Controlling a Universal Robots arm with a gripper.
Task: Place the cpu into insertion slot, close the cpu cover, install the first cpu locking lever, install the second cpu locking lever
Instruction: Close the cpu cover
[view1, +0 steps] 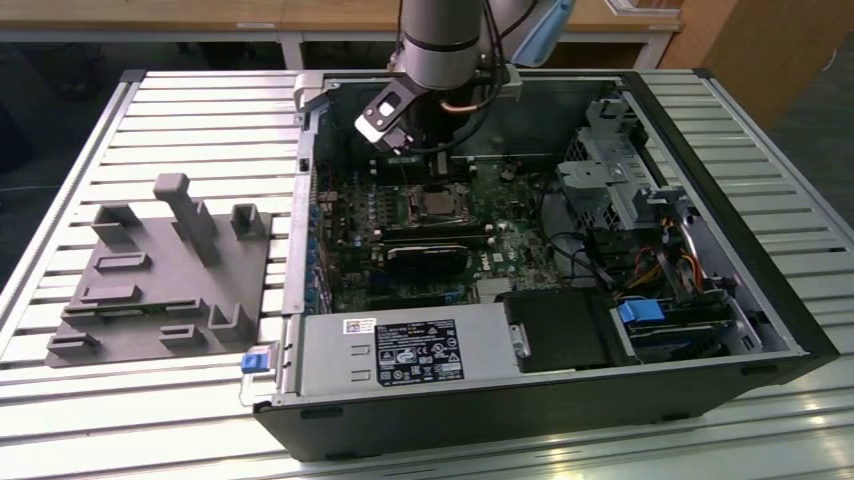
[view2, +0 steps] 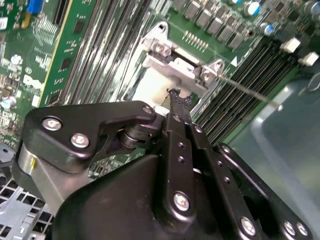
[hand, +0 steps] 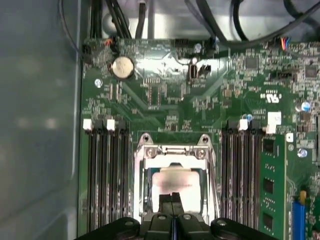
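gripper (hand: 174, 199): I see its fingers clenched together, over the insertion slot (hand: 146, 196).
cpu (hand: 172, 179): lying inside that slot, cpu cover (hand: 171, 152) framing it.

The cpu (hand: 175, 182), a small pale silvery square, sits flat in the insertion slot (hand: 147, 186) on the green board. The cpu cover (hand: 172, 150), a thin silvery frame, lies down around it, and the chip shows through its cut-out.
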